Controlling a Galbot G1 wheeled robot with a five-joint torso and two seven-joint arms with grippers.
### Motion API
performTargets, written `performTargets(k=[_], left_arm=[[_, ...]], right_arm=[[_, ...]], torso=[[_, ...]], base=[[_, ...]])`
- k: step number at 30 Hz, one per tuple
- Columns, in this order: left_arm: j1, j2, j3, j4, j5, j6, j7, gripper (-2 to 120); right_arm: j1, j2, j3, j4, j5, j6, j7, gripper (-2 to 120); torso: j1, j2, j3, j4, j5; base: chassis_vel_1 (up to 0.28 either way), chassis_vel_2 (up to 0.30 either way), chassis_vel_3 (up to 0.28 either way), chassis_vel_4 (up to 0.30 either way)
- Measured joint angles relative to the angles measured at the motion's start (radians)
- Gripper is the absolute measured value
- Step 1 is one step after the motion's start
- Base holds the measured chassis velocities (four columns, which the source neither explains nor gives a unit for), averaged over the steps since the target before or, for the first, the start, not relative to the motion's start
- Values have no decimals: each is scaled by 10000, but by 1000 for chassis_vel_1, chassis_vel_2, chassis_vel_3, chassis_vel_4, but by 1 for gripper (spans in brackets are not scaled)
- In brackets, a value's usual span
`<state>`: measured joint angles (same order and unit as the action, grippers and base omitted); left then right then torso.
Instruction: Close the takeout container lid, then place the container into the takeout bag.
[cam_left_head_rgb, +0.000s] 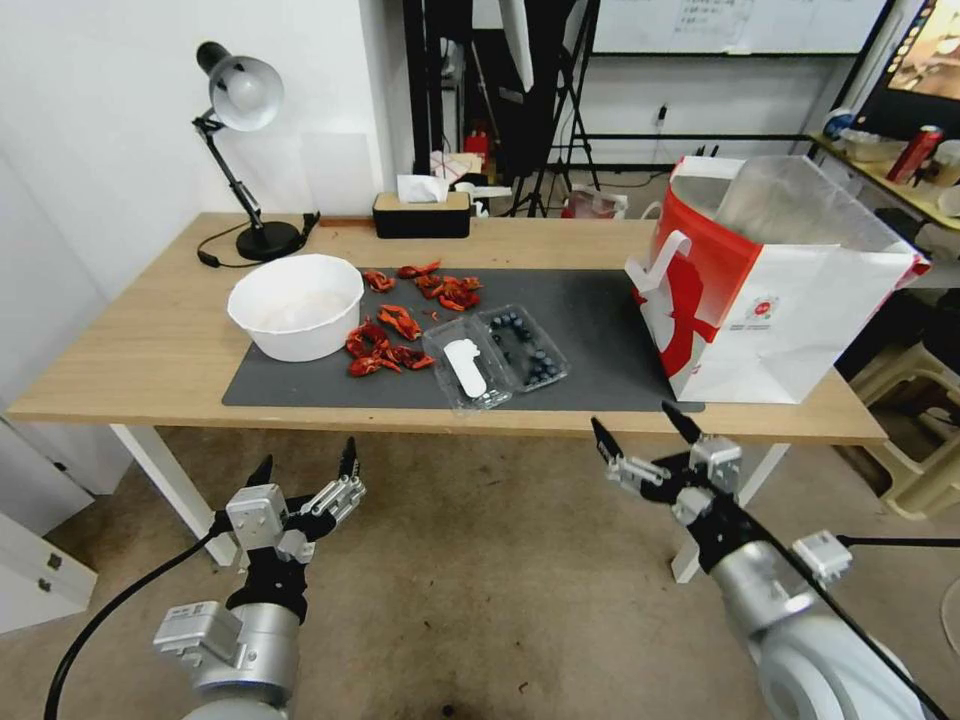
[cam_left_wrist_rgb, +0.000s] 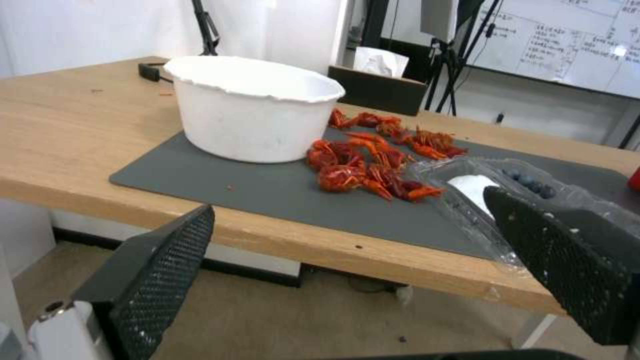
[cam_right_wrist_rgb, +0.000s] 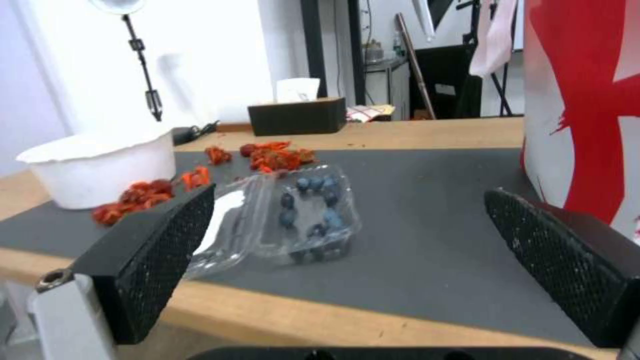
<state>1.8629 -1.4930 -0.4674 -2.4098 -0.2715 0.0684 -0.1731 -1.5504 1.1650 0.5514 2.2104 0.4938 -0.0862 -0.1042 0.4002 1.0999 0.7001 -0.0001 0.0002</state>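
The takeout container (cam_left_head_rgb: 525, 346) lies open on the grey mat (cam_left_head_rgb: 600, 330), blueberries in its right half; it also appears as the takeout container (cam_right_wrist_rgb: 313, 215) and the takeout container (cam_left_wrist_rgb: 527, 180). Its lid (cam_left_head_rgb: 466, 373), with a white oblong label, lies flat to the left, also seen as the lid (cam_right_wrist_rgb: 227, 225). The takeout bag (cam_left_head_rgb: 770, 290) stands open at the mat's right end, its red-and-white side showing as the takeout bag (cam_right_wrist_rgb: 587, 100). My left gripper (cam_left_head_rgb: 304, 464) is open in front of the table's front edge. My right gripper (cam_left_head_rgb: 644, 428) is open, just in front of the edge near the bag.
A white bowl (cam_left_head_rgb: 296, 304) sits on the mat's left part with red crayfish pieces (cam_left_head_rgb: 400, 325) scattered beside it. A desk lamp (cam_left_head_rgb: 240, 150) and a black tissue box (cam_left_head_rgb: 421, 212) stand at the back. A beige stool (cam_left_head_rgb: 920, 420) is right of the table.
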Motion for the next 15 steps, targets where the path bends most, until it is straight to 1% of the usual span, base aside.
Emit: performTargets(k=[1, 4, 5, 8, 10, 11, 12, 14, 15], left_arm=[[0, 0, 0, 0, 0, 0, 0, 100], [28, -54, -6, 23, 6, -83, 24, 100], [28, -54, -6, 23, 6, -83, 24, 100], [80, -80, -127, 103, -21, -301, 137, 100], [90, -90, -144, 115, -25, -314, 169, 100], [112, -118, -165, 127, -47, -315, 239, 100], [112, -118, -165, 127, -47, -315, 239, 100], [107, -177, -178, 140, -54, -294, 310, 100], [107, -177, -178, 140, -54, -294, 310, 100]], right_arm=[[0, 0, 0, 0, 0, 0, 0, 100], [794, -399, -243, -564, 601, -59, 271, 100], [794, -399, -243, -564, 601, -59, 271, 100], [1449, -843, -545, -939, 1027, -285, 554, 100], [1612, -955, -631, -1036, 1092, -340, 621, 100], [2056, -1208, -902, -1274, 1236, -481, 836, 100], [2056, -1208, -902, -1274, 1236, -481, 836, 100], [2726, -1401, -1356, -1616, 1397, -662, 1153, 100], [2726, -1401, -1356, -1616, 1397, -662, 1153, 100]], torso=[[0, 0, 0, 0, 0], [1, 0, 0, -1, 0], [1, 0, 0, -1, 0], [0, 0, 0, 0, -2], [0, 0, 0, -1, -2], [0, 0, 0, 0, -3], [0, 0, 0, 0, -3], [0, 0, 0, 0, -2], [0, 0, 0, 0, -2]], base=[[0, 0, 0, 0], [0, 0, 0, 0], [0, 0, 0, 0], [0, 0, 0, 0], [0, 0, 0, 0], [0, 0, 0, 0], [0, 0, 0, 0], [0, 0, 0, 0], [0, 0, 0, 0]])
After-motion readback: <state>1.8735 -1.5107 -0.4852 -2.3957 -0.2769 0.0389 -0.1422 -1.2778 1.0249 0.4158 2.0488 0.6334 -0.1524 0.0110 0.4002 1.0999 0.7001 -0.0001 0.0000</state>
